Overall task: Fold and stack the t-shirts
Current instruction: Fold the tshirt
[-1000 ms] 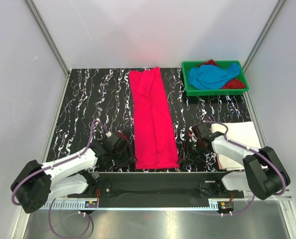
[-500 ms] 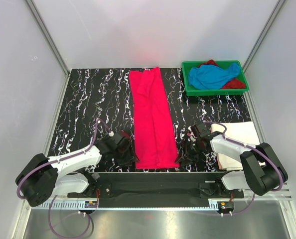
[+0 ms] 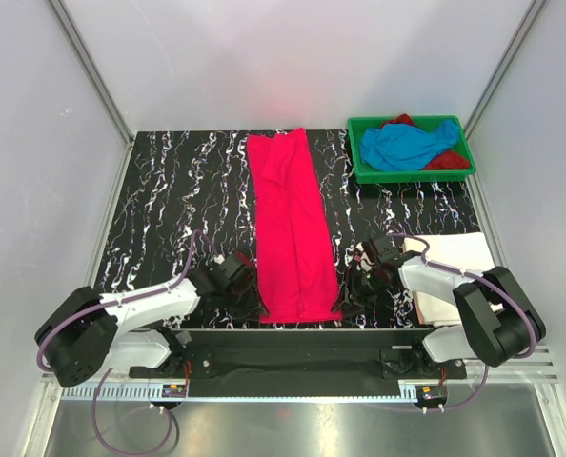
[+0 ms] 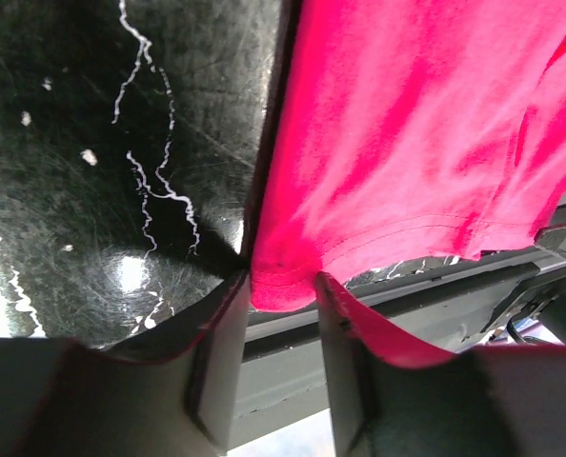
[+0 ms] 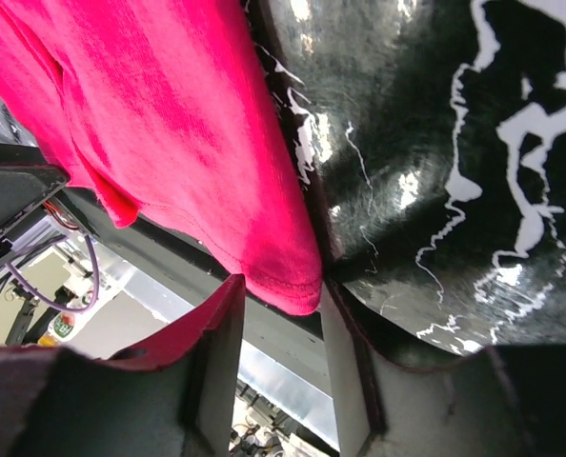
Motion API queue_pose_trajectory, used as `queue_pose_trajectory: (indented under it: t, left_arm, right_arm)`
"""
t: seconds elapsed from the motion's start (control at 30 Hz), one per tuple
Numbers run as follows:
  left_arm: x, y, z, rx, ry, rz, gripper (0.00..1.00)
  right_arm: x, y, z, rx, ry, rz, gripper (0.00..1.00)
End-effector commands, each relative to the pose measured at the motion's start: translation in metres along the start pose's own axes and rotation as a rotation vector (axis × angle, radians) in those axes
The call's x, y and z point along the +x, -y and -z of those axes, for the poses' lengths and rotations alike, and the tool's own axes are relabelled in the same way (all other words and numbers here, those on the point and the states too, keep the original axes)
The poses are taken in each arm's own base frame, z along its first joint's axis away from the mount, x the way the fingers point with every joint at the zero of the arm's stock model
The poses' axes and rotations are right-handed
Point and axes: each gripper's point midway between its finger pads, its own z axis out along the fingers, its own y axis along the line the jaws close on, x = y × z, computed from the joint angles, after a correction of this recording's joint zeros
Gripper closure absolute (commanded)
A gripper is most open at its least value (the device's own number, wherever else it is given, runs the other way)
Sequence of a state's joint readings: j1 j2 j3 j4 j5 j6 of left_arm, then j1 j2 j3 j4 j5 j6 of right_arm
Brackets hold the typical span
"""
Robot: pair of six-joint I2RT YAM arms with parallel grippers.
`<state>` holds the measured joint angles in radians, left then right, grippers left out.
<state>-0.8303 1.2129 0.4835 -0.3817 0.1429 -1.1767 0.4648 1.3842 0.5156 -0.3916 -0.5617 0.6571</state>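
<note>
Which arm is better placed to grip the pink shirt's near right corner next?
The right: that corner of the pink shirt lies inside the right pincer, while the left pincer sits at the opposite corner.

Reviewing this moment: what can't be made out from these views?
Wrist views: a near corner of the pink t-shirt sits in the left gripper and in the right gripper; whether either has clamped it is unclear.
Top view: both grippers are too small and dark to judge.
Top view: in the green tray, the blue t-shirt covers most of the dark red t-shirt.
Top view: the right arm hides part of the white t-shirt.
</note>
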Motion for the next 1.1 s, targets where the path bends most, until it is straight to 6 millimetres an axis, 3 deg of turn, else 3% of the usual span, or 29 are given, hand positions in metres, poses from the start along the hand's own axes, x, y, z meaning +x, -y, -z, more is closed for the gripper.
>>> queue_pose_trajectory:
  t: [0.0, 0.13, 0.17, 0.27, 0.37, 0.53, 0.77, 0.9, 1.03, 1.07]
  left_arm:
    - [0.006, -0.022, -0.005, -0.065, -0.004, 0.003, 0.61]
    - [0.008, -0.022, -0.009, -0.044, -0.014, 0.009, 0.73]
    - [0.008, -0.016, -0.011, -0.014, -0.011, 0.011, 0.84]
    - [0.015, -0.016, -0.014, 0.02, -0.038, 0.023, 1.0]
    - [0.022, -0.022, -0.012, 0.005, -0.044, 0.025, 1.0]
    - [0.038, -0.025, -0.008, -0.011, -0.046, -0.003, 1.0]
    - [0.054, -0.013, -0.003, 0.0, -0.065, -0.023, 1.0]
    - [0.048, 0.001, 0.007, 0.029, -0.033, -0.013, 1.0]
    - [0.026, 0.022, 0.023, 0.071, 0.029, -0.016, 1.0]
    - [0.023, 0.023, 0.025, 0.069, 0.024, -0.016, 1.0]
  right_arm:
    - [0.0, 0.019, -0.01, 0.073, 0.017, 0.005, 0.56]
    - [0.001, 0.02, -0.012, 0.078, 0.004, 0.001, 0.66]
    - [0.002, 0.02, -0.012, 0.079, 0.002, 0.001, 0.7]
    - [0.006, 0.023, -0.011, 0.093, -0.003, -0.01, 0.88]
    - [0.012, 0.024, -0.009, 0.097, -0.006, -0.025, 0.99]
    - [0.022, 0.025, -0.005, 0.097, -0.01, -0.015, 1.0]
    - [0.03, 0.017, 0.007, 0.092, 0.004, 0.039, 1.0]
    - [0.029, 0.005, 0.019, 0.078, 0.007, 0.065, 1.0]
    - [0.01, -0.017, 0.03, 0.067, 0.051, 0.117, 1.0]
    - [0.0, -0.03, 0.035, 0.054, 0.071, 0.139, 1.0]
